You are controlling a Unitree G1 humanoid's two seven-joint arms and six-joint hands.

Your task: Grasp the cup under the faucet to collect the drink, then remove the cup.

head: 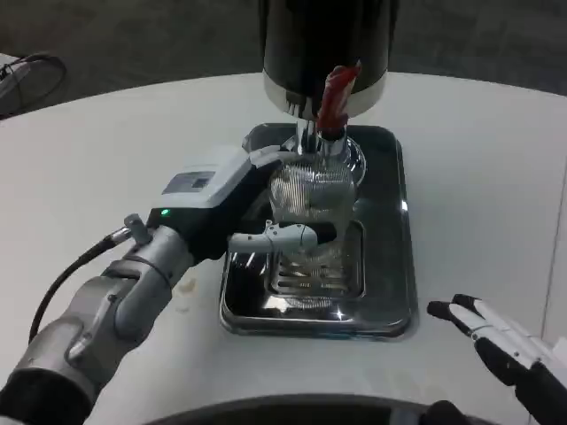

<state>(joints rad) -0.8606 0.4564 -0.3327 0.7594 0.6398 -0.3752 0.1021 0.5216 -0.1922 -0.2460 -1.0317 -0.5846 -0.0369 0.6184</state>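
A: Where does the cup (310, 199) stand?

B: On the grated drip tray (390, 292), directly below the faucet (323, 133) of the black dispenser (328, 44), at twelve o'clock from the desk's (106, 159) near edge. The left robot hand (266, 208) comes in from nine o'clock and is wrapped around its ribbed wall, one finger across the front at six o'clock.

A: And the right robot hand (505, 341)?

B: At four o'clock from the tray, fingers apart, holding nothing.

A: How will the cup handle?

B: It looks like clear ribbed glass or hard plastic: stiff, probably slick, heavier once filled. I'd hold mid-wall, where the ribs give purchase, keep it upright, and lift gently to avoid slopping. Whether liquid is in it, I cannot tell.
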